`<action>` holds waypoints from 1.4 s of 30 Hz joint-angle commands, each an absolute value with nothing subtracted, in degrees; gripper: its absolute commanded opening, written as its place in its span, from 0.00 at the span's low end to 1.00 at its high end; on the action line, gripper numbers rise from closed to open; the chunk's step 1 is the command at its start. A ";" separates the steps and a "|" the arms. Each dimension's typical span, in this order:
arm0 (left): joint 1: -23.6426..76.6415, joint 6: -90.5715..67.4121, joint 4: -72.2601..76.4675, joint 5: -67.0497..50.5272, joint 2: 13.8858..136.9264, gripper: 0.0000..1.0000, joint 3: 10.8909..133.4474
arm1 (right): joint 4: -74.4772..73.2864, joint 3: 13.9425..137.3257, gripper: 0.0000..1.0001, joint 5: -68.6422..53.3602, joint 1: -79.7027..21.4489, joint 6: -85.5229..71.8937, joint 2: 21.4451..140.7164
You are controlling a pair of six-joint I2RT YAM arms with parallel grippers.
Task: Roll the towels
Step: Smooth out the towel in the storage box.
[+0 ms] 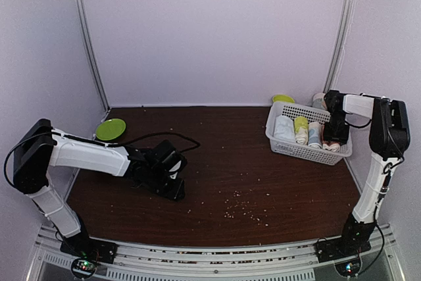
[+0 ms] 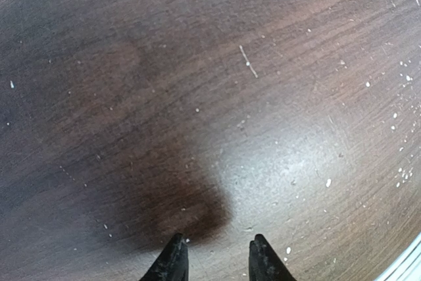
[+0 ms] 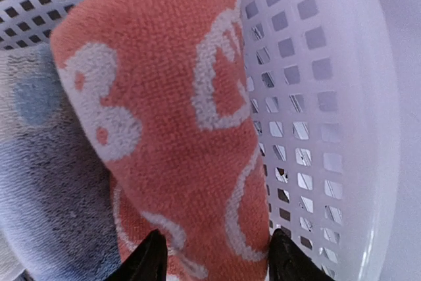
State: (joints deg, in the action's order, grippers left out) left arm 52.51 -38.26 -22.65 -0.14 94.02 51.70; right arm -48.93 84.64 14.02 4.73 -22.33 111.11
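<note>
Four towels, all rolled, lie side by side in one white plastic basket (image 1: 304, 152) at the far right of the dark wooden table (image 1: 237, 162). From the right wrist camera, the orange towel (image 3: 171, 129) with cream patterns lies against the basket's perforated wall (image 3: 316, 83). The light blue towel (image 3: 46, 189) touches its other side, and one blue dot shows on that towel.

From above, four rolls can be counted in the basket. From left to right they are one plain white roll (image 1: 284, 128), one yellow-green roll (image 1: 301, 125), the light blue towel (image 1: 314, 135) and the orange towel (image 1: 331, 144), mostly hidden under the arm.

The right gripper (image 1: 335, 135) reaches down into the right end of the basket. Its two fingers (image 3: 148, 261) stand apart, one on each side of the orange towel. Whether they press the cloth or only flank it cannot be told.

The left gripper (image 1: 174, 182) sits low over the left-centre of the table, well apart from the basket. Its two fingertips (image 2: 172, 261) are spread, with only bare wood (image 2: 197, 97) between them, so it holds nothing.

One green plate (image 1: 110, 129) lies at the table's far left edge. A second green disc (image 1: 283, 99) shows just behind the basket. Pale crumbs (image 1: 240, 210) are scattered across the middle of the table.
</note>
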 commanded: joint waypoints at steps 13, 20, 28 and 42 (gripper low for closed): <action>53.13 -38.61 -22.24 0.66 91.41 0.33 50.09 | -45.26 84.18 0.42 10.82 8.13 -27.73 103.08; 53.09 -38.59 -22.41 0.69 92.40 0.33 51.01 | -49.20 87.66 0.27 16.89 8.42 -27.12 107.89; 53.10 -38.58 -22.45 0.40 93.14 0.33 51.25 | -49.27 87.47 0.22 14.11 8.35 -25.54 111.31; 53.14 -38.63 -22.41 0.35 93.24 0.33 51.34 | -47.57 86.50 0.27 10.02 8.24 -26.61 108.74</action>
State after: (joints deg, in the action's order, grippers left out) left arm 52.88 -38.28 -22.65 0.03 93.03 50.65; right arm -46.76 86.52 6.46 8.14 -25.47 110.74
